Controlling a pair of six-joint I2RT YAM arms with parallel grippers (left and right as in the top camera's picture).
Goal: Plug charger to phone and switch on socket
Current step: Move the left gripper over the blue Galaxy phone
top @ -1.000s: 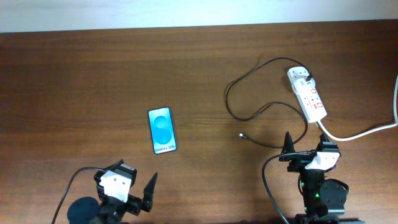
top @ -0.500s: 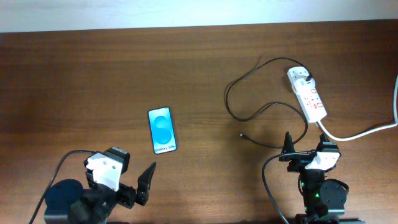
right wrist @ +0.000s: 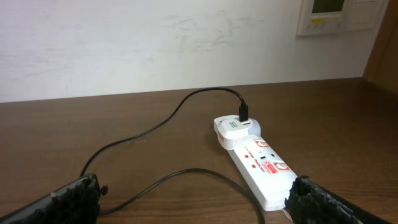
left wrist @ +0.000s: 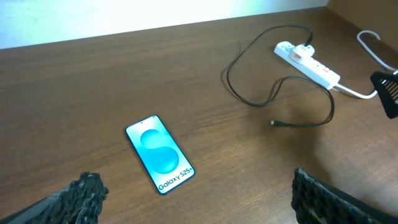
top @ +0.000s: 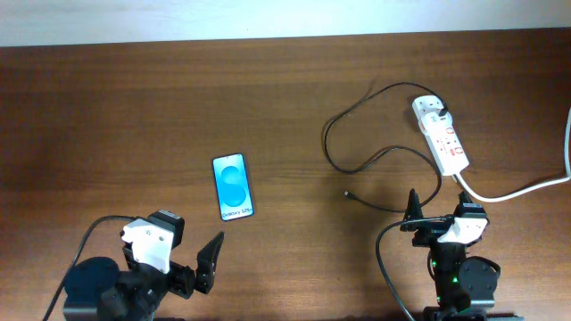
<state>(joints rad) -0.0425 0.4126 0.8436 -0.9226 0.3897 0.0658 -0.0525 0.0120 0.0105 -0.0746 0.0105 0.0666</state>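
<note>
Both end effectors, left and right, hover spread and empty over the bench, the phone lying mid-bench and the charger tip loose between it and the socket, where a careless pinch may skid that thin tip away.

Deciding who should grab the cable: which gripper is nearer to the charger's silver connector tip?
Right. The right gripper sits just below-right of the connector tip in the overhead view; the left gripper is farther off to its lower left, past the phone.
</note>
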